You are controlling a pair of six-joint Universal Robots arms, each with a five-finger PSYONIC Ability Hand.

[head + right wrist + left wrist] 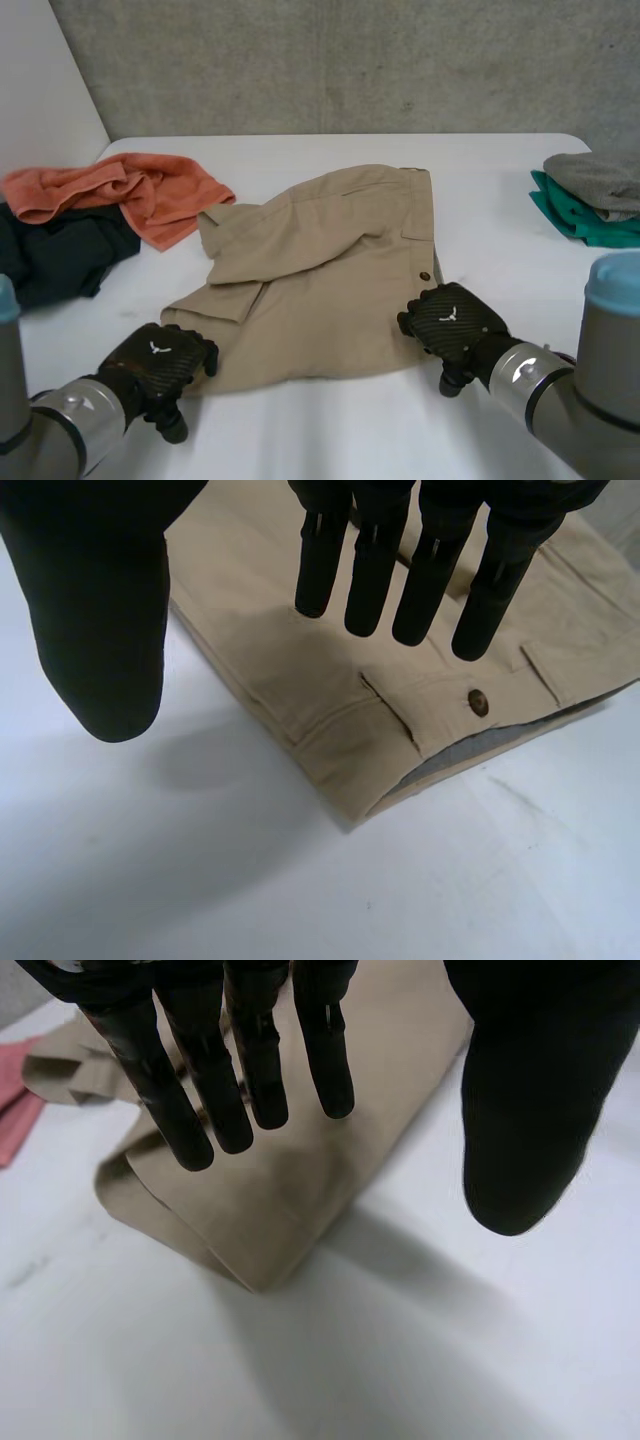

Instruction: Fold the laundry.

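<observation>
I see tan shorts (320, 280) lying mid-table on the white table (330, 430). My left hand (160, 360) is at their near-left corner, fingers straight, thumb apart, gripping nothing. My right hand (452, 320) is at the near-right corner, spread likewise, fingertips above the button (479, 701).

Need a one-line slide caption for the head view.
Left hand and right hand, both open, at the near corners of tan shorts on the white table.

Probably a lab, concrete wall (350, 60), white table (330, 430)
</observation>
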